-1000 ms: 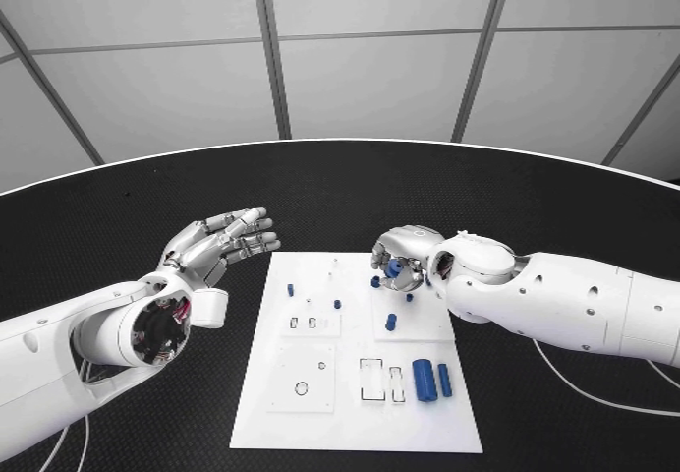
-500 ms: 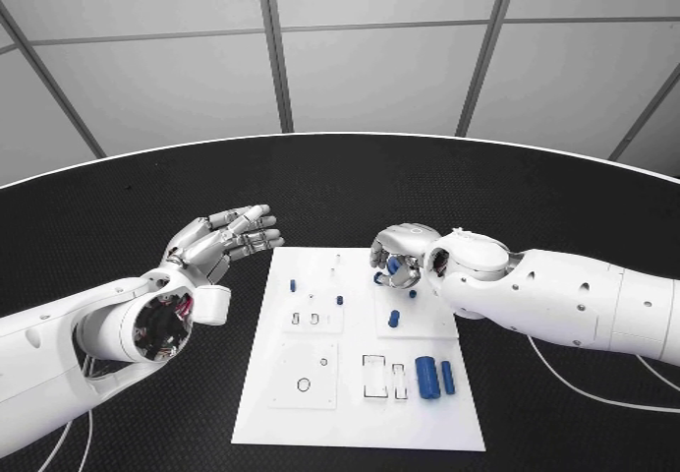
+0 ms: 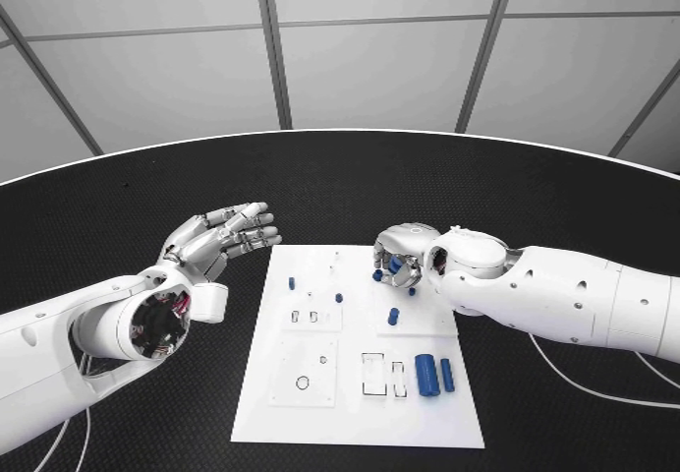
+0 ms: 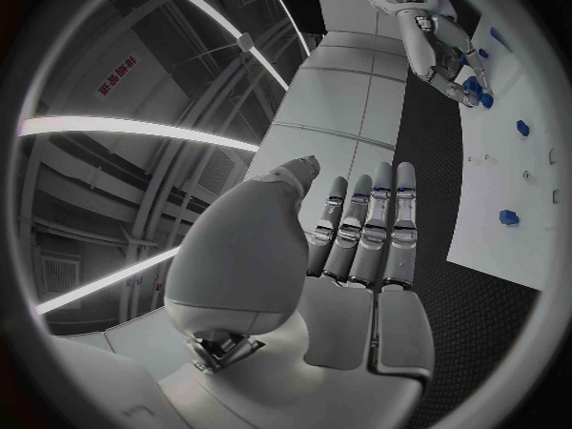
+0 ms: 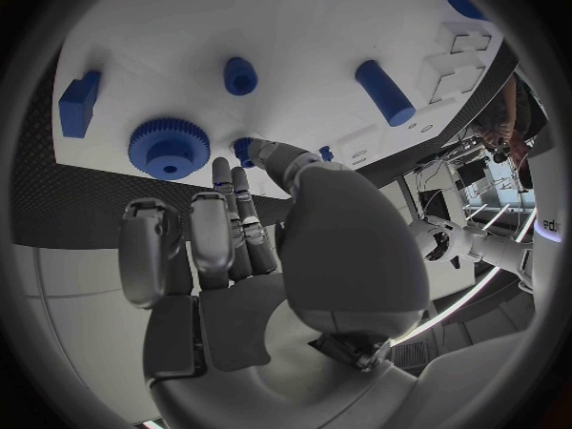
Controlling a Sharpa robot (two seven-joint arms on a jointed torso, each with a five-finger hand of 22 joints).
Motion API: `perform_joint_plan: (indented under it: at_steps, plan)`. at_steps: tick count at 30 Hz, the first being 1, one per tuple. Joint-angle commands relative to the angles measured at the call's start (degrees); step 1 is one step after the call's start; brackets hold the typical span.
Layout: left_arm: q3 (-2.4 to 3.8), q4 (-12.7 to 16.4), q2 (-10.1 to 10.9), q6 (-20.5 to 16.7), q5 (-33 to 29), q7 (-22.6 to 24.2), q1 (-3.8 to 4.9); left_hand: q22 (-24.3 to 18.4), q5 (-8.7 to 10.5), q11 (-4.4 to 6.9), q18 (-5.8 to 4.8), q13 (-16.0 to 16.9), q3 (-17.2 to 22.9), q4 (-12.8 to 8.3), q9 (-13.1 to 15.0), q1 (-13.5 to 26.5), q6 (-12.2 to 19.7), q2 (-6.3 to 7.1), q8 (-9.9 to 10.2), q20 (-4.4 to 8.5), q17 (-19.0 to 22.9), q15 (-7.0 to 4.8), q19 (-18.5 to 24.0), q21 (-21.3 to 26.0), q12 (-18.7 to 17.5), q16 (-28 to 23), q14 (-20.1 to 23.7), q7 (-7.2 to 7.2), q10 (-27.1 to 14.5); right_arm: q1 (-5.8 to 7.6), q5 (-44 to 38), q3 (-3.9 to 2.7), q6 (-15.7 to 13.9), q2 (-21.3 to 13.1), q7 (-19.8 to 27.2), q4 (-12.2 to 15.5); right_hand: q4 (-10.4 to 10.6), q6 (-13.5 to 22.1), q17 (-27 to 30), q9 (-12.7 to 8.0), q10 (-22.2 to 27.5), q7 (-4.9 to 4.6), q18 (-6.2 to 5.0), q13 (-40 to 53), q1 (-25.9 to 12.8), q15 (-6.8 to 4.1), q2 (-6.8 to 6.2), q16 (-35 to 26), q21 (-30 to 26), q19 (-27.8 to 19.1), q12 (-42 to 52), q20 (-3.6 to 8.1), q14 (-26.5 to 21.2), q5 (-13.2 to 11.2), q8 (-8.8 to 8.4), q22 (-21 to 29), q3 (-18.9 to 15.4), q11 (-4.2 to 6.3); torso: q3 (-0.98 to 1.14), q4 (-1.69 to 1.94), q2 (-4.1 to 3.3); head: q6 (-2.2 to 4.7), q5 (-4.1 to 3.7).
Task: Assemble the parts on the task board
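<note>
The right hand point(image 3: 401, 258) covers the white rectangular task board's point(image 3: 362, 413) far right corner, hiding what lies beneath; whether its bent fingers point(image 5: 244, 214) hold the small blue part point(image 5: 244, 150) at their tips cannot be told. The left hand point(image 3: 220, 241) hovers beside the board, fingers straight, empty. A blue toothed gear point(image 5: 170, 148) lies nearby.

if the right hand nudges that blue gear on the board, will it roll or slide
The blue gear lies flat on the task board, so it would likely slide rather than roll. Its toothed rim should give the fingers grip. It looks like stiff plastic, probably light.
</note>
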State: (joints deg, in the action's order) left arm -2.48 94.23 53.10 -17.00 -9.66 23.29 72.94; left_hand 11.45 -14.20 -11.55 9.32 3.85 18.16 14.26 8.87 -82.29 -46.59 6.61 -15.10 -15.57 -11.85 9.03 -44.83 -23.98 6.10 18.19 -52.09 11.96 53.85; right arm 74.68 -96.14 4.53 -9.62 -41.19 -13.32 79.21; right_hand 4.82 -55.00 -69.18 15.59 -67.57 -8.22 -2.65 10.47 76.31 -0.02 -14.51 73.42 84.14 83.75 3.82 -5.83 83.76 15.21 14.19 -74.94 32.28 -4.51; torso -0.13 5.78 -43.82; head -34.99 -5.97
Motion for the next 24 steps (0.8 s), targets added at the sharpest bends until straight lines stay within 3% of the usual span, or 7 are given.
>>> perform_joint_plan:
  at_steps: [1, 24]
  plan:
    - [0.0, -0.01, 0.0, 0.02, 0.0, -0.01, 0.01, 0.08, 0.24, -0.06, 1.12, -0.06, 0.21, 0.06, -0.09, 0.31, -0.4, 0.49, 0.26, 0.07, -0.08, 0.05, -0.49, -0.38, -0.38, -0.34, 0.39, 2.6, 0.21, 0.0, -0.2, 0.0, 0.0, 0.08, 0.05, -0.05, -0.05, -0.35, -0.25, 0.19, -0.75, 0.2, 0.68, 0.13, 0.4, -0.11, 0.2, 0.44, 0.49, 1.26, 0.21, -0.1, 2.96, 0.18, 0.47, -6.3, 0.43, 0.01, 0.07, 0.02, -0.13, 0.04, 0.11]
    - [0.0, -0.1, 0.02, 0.08, 0.0, -0.16, 0.09, 0.12, 0.24, -0.06, 1.1, -0.06, 0.25, 0.07, -0.1, 0.41, -0.42, 0.55, 0.26, 0.09, -0.09, 0.08, -0.47, -0.48, -0.47, -0.42, 0.51, 2.59, 0.25, 0.0, -0.43, 0.01, -0.61, 0.79, 0.53, -0.53, 0.2, -0.39, -0.82, 0.68, -2.1, 0.35, 0.83, 0.58, 0.28, -0.3, 0.82, 1.32, 1.08, 1.58, 0.53, 0.01, 2.92, 0.16, 0.74, -7.22, 0.62, 0.33, 0.01, 0.1, -0.43, -0.15, 0.21]
